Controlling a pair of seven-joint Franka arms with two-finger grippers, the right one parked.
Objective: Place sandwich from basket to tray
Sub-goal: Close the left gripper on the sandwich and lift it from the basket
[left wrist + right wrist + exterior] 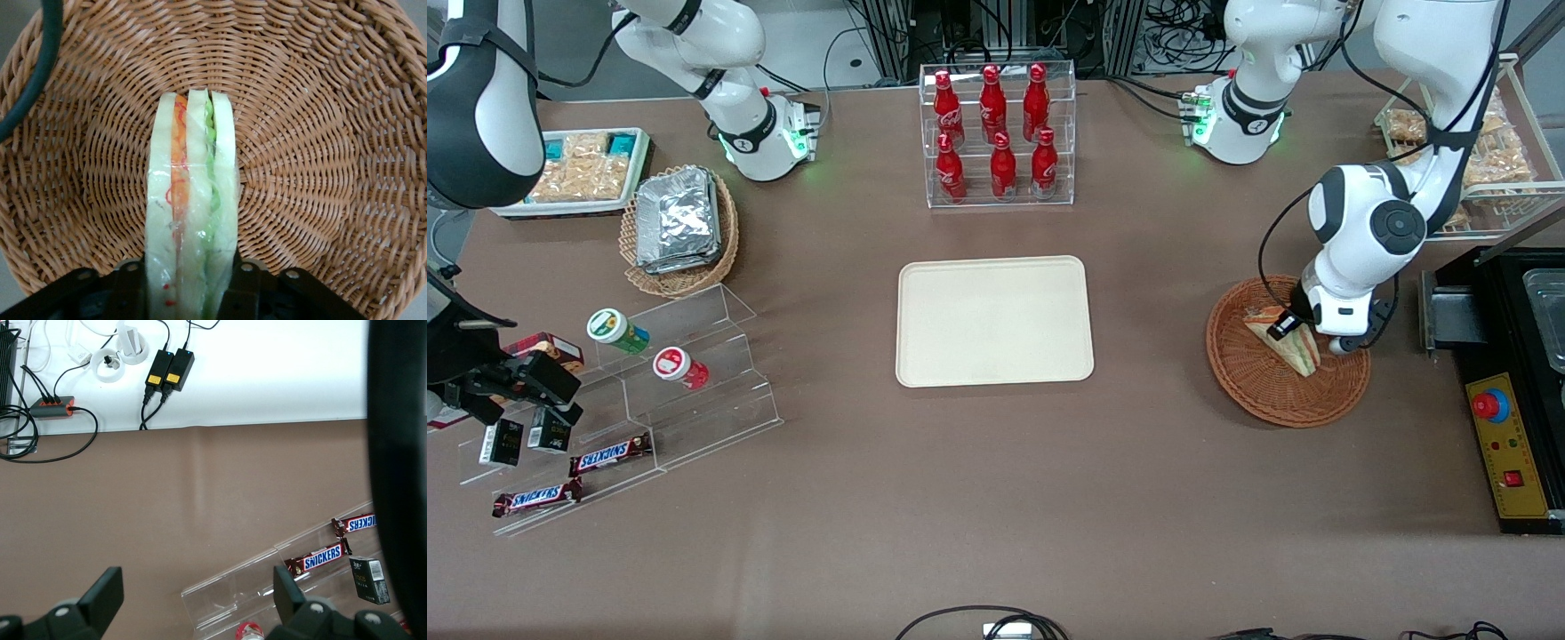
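Observation:
The sandwich [1304, 355], a wrapped wedge of white bread with orange and green filling, stands on edge in the reddish-brown wicker basket [1280, 396] toward the working arm's end of the table. My left gripper [1292, 330] is down in the basket, shut on the sandwich. In the left wrist view the sandwich [192, 193] runs between the two black fingers [245, 285], which press on both of its bread faces, with the gripper [188, 283] over the basket weave [320, 167]. The cream tray [994, 356] lies bare at the table's middle.
A clear rack of red bottles [997, 133] stands farther from the camera than the tray. A black machine [1512, 391] sits beside the basket at the table's end. A tan basket of foil packets [680, 227] and an acrylic snack stand [676, 391] lie toward the parked arm's end.

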